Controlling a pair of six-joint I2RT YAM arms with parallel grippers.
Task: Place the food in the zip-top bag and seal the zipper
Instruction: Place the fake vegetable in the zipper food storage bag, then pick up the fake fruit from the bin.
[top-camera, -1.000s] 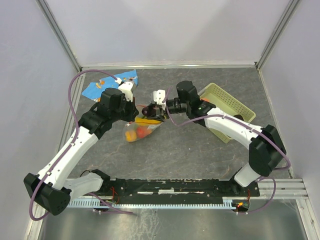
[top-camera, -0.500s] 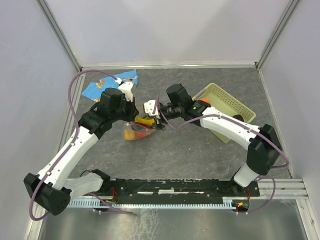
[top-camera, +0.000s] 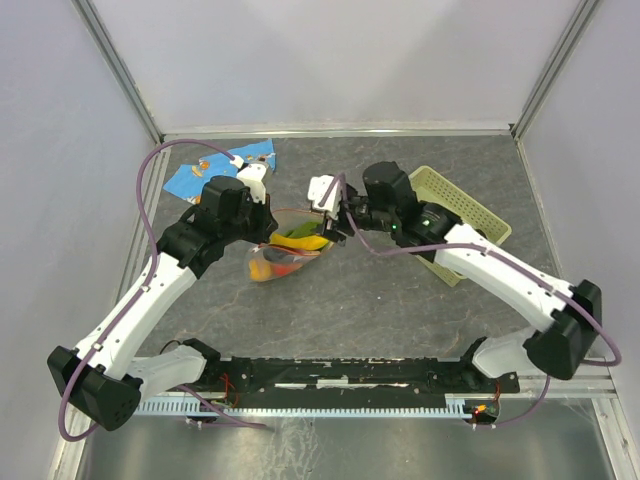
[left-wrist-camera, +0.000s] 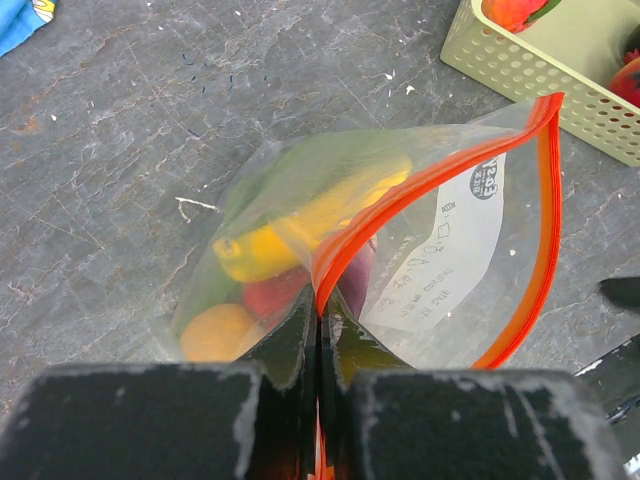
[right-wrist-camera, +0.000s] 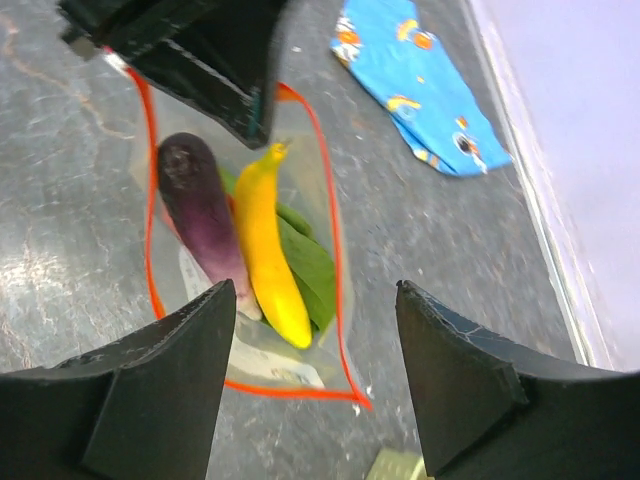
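We find the zip-top bag (left-wrist-camera: 440, 260) at mid-table (left-wrist-camera: 150, 130), its zipper (left-wrist-camera: 545, 200) unsealed and the mouth gaping. It contains a banana (right-wrist-camera: 262, 250), eggplant (right-wrist-camera: 200, 210), leaf (right-wrist-camera: 305, 260), orange (left-wrist-camera: 215, 332) and red fruit (left-wrist-camera: 272, 295). The left gripper (left-wrist-camera: 320, 340) has its jaws clenched on the zipper. The right gripper (right-wrist-camera: 315, 290) hangs over the mouth, jaws released. A basket (left-wrist-camera: 560, 70) stands near.

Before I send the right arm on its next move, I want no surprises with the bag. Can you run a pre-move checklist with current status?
1. Left gripper clamped on the zip-top bag at its mouth edge: ok.
2. Right gripper open and empty: ok.
3. Eggplant, banana and leaf inside the bag: ok.
4. Zipper sealed: not ok, the mouth gapes open.
5. All food bagged: not ok, a red-orange piece lies in the basket.
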